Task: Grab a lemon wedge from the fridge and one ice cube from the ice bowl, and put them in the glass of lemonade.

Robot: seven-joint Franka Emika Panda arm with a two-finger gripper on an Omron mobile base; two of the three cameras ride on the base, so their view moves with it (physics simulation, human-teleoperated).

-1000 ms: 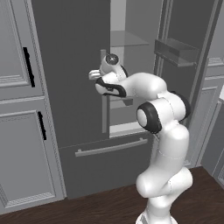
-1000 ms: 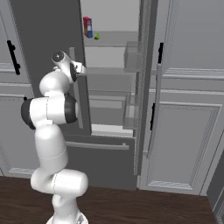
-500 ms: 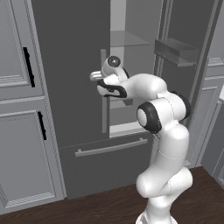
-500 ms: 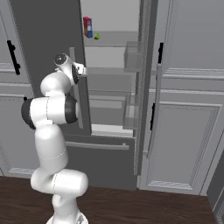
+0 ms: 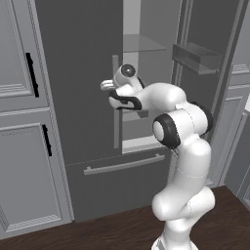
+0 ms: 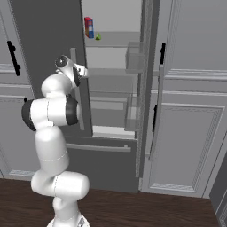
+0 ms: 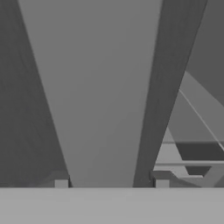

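Tall dark grey matte fridge [image 5: 83, 97], right door swung open. Fingers [image 7: 111, 183] straddle its long smooth grey bar handle [image 7: 103, 96]; clamped or loose, cannot tell. Tiny yellow-green lemon wedge [image 6: 98, 37] on the shelf above, beside a red carton [image 6: 89, 27].

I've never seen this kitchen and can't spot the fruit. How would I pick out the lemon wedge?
Look into the open right half of the tall dark fridge, at its top shelf. The lemon wedge is the tiny yellow-green piece just right of the red and blue carton, far smaller than it.
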